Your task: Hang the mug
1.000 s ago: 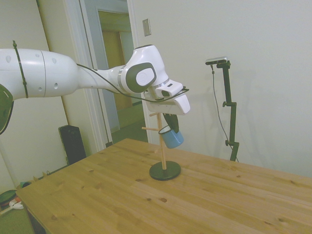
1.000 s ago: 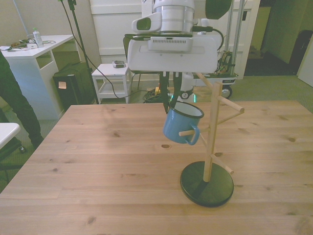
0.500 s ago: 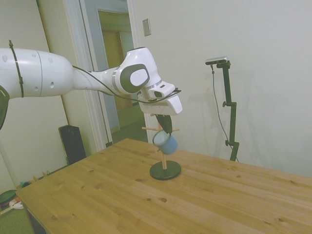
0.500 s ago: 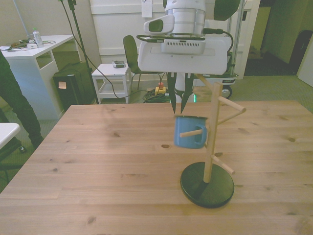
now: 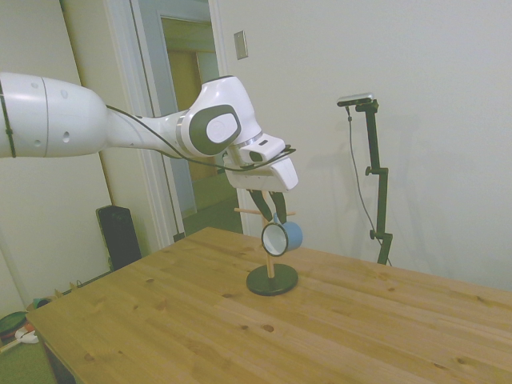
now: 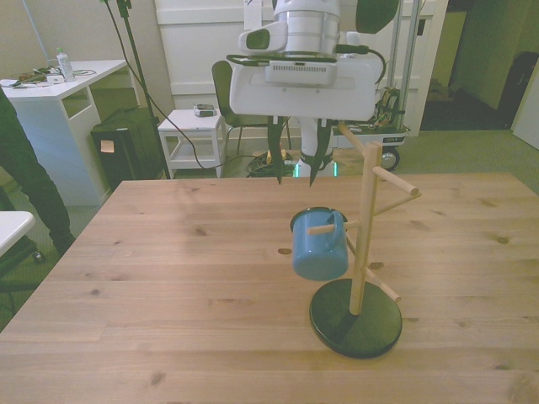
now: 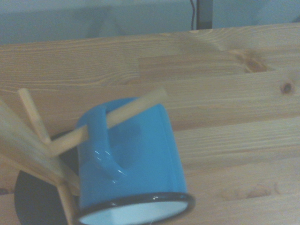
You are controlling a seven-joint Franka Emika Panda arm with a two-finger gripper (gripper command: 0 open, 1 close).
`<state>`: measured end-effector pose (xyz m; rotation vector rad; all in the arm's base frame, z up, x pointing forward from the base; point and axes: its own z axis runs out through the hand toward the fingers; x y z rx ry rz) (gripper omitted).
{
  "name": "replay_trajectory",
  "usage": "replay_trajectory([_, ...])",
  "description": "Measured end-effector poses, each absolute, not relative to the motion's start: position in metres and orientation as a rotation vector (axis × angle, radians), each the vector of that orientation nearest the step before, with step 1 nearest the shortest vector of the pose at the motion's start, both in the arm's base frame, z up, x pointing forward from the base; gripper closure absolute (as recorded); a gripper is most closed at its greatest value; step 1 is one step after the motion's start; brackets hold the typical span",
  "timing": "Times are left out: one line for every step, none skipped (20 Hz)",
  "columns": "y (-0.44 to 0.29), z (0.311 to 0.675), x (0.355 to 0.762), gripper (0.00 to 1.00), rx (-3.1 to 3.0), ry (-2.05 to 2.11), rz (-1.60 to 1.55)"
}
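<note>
We see the mug (image 6: 319, 245) hanging by its handle on a peg of the rack (image 6: 363, 220). The claw (image 6: 295, 178) sits above it, fingers apart, empty. We judge hanging done; next, retreat upward clear of pegs.

Wooden table (image 6: 168, 278), white desk (image 6: 50, 80) w/ bottle (image 6: 62, 63), small white cart (image 6: 194, 135), person's leg (image 6: 29, 181)

No legible text, label, brand or number on anything in view.
</note>
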<state>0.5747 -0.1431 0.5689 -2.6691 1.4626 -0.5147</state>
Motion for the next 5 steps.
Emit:
replay_trajectory([-0.153, 0.564, 0.561, 0.0, -2.665, 1.471, -0.514])
replay_trajectory([-0.161, 0.556, 0.548, 0.0, -2.669, 1.47, -0.508])
replay_trajectory([-0.164, 0.544, 0.537, 0.0, -2.679, 1.46, -0.496])
replay_trajectory([-0.163, 0.529, 0.528, 0.0, -2.7, 1.433, -0.476])
replay_trajectory([-0.155, 0.511, 0.521, 0.0, -2.731, 1.388, -0.455])
